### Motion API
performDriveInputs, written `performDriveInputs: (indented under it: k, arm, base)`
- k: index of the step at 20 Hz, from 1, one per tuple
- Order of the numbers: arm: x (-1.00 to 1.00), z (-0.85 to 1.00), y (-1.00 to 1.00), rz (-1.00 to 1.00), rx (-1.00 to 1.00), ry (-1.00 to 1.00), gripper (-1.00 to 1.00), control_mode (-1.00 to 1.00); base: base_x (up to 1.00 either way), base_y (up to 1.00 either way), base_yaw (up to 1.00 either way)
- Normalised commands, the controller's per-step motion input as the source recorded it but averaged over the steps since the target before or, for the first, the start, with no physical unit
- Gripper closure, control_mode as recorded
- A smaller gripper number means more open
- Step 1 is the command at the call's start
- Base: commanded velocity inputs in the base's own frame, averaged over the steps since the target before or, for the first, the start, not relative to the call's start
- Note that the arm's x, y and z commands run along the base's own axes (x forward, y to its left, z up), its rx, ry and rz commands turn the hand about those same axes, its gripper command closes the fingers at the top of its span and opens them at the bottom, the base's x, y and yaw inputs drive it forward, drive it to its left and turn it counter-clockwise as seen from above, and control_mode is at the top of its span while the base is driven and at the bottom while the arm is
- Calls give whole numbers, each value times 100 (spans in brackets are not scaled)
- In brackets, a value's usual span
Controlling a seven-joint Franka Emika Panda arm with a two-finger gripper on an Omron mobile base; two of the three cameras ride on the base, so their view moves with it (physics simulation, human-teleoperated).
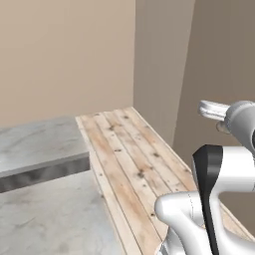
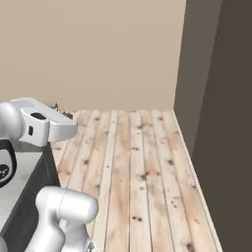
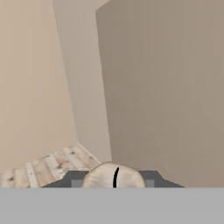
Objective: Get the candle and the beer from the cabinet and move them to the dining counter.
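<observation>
1. We see the gripper (image 3: 114, 180) clenched on the candle (image 3: 109, 178), a short tan cylinder (dark wick on top).
2. The dining counter (image 1: 35, 144), pale grey marble, lies left of the rough plank floor (image 2: 138, 167).
3. Beige walls (image 3: 30, 78) meet at a corner.

candle (image 3: 114, 177) half-hidden between pincer (image 3: 113, 180) fingers

No readable text, label, brand, number or sign is showing anywhere. The beige walls, pale plank floor (image 2: 142, 172) and grey marble-topped counter (image 1: 40, 139) are bearing no lettering or markings.
</observation>
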Motion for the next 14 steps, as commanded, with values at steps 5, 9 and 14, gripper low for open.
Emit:
performDriveInputs:
  k: [5, 9, 14]
  arm:
    - [0, 0, 0, 0, 0, 0, 100, 100]
    - [0, 0, 0, 0, 0, 0, 100, 100]
    - [0, 0, 0, 0, 0, 0, 100, 100]
  base:
    - [44, -27, 58]
    - [42, -35, 56]
    - [25, -65, 47]
